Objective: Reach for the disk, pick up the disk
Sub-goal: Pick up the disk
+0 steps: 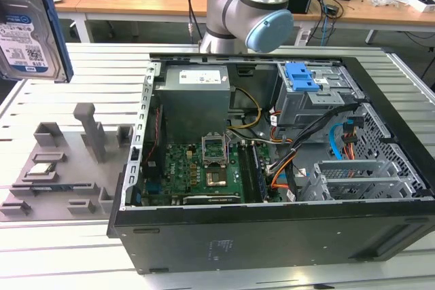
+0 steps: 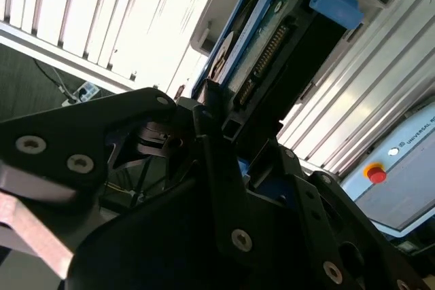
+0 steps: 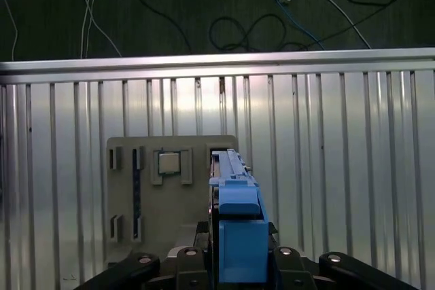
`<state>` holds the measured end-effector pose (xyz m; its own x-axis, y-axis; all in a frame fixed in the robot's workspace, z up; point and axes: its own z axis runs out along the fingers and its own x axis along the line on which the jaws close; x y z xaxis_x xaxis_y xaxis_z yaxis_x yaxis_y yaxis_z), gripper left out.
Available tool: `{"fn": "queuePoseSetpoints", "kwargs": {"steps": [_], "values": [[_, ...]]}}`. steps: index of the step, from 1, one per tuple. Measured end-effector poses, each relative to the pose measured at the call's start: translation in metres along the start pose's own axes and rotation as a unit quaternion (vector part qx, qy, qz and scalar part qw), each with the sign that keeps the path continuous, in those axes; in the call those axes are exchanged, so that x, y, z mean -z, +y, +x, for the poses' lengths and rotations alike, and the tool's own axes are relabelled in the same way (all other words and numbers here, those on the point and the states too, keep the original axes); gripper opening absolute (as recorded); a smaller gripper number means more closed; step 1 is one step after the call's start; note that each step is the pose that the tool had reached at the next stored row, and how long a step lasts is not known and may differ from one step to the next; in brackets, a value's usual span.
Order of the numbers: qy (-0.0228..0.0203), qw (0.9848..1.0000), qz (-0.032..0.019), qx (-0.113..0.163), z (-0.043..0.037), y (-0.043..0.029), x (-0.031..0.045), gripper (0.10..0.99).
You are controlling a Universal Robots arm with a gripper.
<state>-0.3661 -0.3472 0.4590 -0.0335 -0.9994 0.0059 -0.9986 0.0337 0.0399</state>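
Note:
The disk point(image 1: 27, 32), a silver-grey hard drive with a white-and-blue label and blue side rails, hangs upright in the air at the exterior view's far left, above the grey fixture tray point(image 1: 61, 161). In the second wrist view my gripper point(image 2: 251, 147) is shut on the disk point(image 2: 272, 45), its black fingers point(image 2: 217, 168) pressed against the drive's sides, with the connector edge showing. In the first wrist view the disk's blue rail point(image 3: 238, 215) stands between the finger bases of the gripper point(image 3: 238, 249), over the tray point(image 3: 122, 195).
An open computer case point(image 1: 272, 236) fills the exterior view's right, with a blue latch point(image 1: 302, 76) on its drive cage. The tray holds a processor chip point(image 3: 168, 163) and upright grey posts point(image 1: 88, 130). The slatted aluminium table point(image 3: 340, 168) ends in an edge with cables on the floor beyond.

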Motion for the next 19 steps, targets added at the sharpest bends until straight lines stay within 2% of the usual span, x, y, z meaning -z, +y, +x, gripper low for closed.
{"fn": "queuePoseSetpoints", "kwargs": {"steps": [5,6,8,11,14,19], "values": [[0.0000,1.0000,-0.0002,0.000,-0.0001,0.0003,0.0126,0.365],[0.0000,1.0000,-0.0004,0.000,-0.0001,0.0004,0.0200,0.365],[0.0000,1.0000,-0.0005,0.000,-0.0001,0.0005,0.0251,0.365],[0.0000,1.0000,-0.0009,0.000,-0.0001,0.0008,0.0396,0.365],[0.0001,1.0000,-0.0013,0.000,-0.0001,0.0009,0.0480,0.365],[0.0001,1.0000,-0.0021,0.000,0.0000,0.0011,0.0665,0.365]]}}
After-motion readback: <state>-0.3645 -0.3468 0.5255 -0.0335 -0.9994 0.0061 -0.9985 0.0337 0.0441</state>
